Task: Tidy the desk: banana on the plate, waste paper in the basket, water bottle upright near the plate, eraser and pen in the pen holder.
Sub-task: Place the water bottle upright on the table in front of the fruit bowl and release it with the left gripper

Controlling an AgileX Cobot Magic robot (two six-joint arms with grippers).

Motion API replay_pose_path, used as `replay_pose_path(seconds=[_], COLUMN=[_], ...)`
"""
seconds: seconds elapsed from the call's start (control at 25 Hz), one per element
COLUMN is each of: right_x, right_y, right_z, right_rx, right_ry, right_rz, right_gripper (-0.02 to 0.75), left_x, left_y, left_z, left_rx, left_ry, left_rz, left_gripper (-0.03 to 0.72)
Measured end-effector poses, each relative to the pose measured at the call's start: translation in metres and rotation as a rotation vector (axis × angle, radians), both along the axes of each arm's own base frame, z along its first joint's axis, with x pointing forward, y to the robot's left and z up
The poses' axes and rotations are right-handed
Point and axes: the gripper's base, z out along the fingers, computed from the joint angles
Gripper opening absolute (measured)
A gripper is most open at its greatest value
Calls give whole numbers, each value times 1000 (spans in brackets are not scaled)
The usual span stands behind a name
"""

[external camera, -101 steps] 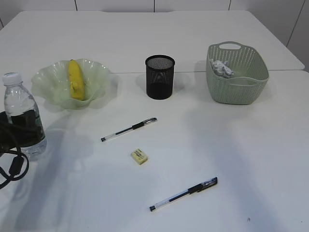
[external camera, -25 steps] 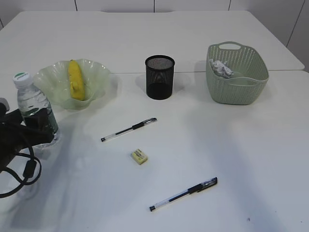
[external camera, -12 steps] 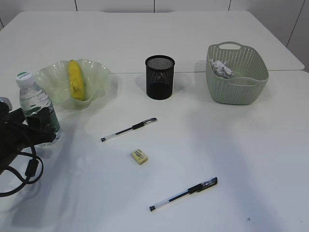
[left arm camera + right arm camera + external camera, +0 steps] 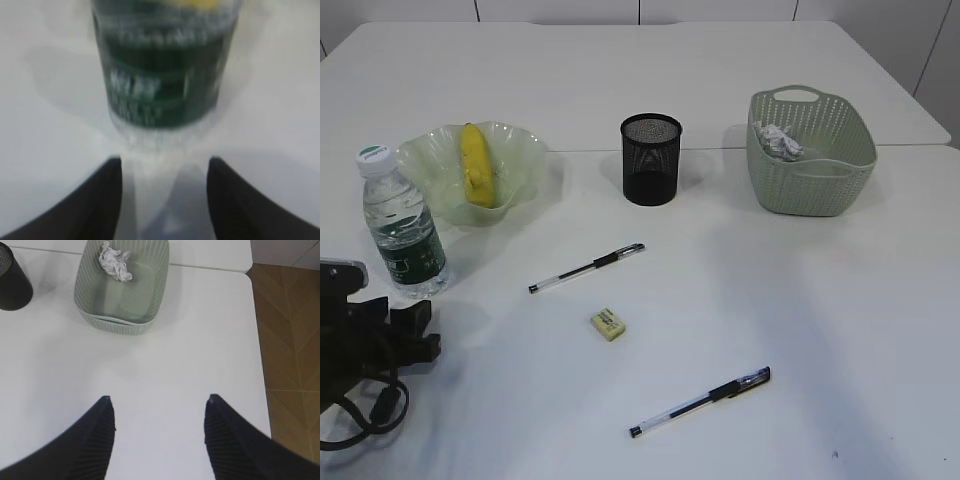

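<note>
Bottle (image 4: 403, 225) upright at left of frame, just below the plate (image 4: 525, 160); banana (image 4: 476, 164) on it. My left hand (image 4: 405, 330) spread, clear of the bottle, empty. Right hand (image 4: 157, 432) spread over bare bench (image 4: 800, 300), empty. Next: pens (image 4: 586, 268) and eraser (image 4: 608, 323) to holder (image 4: 651, 159); pinch across the barrel, mid-length. Right wrist view shows paper (image 4: 115, 261) in basket (image 4: 122, 285) from above; left wrist only blurred bottle label.

Water bottle (image 4: 404, 230) upright beside plate (image 4: 525, 160); left pincer (image 4: 417, 332) apart.
</note>
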Motion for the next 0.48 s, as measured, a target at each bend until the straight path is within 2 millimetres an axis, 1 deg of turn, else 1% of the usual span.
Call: replay_pose_path(seconds=[0.04,0.36,0.48], right_x=[0,0,0], right_y=[0,-1,-2], right_z=[0,2,2], right_rx=[0,-16,-26], right_ry=[0,-16,-19], right_rz=[0,-4,-7], right_gripper=[428,428,428], left_x=[-5,-5,-5], left_y=[1,-1,-3], left_z=[-7,-5,-1], left_rx=[7,4,0], left_ry=[60,63,66], left_rz=[-4,-20,-47], left_gripper=[383,380,407])
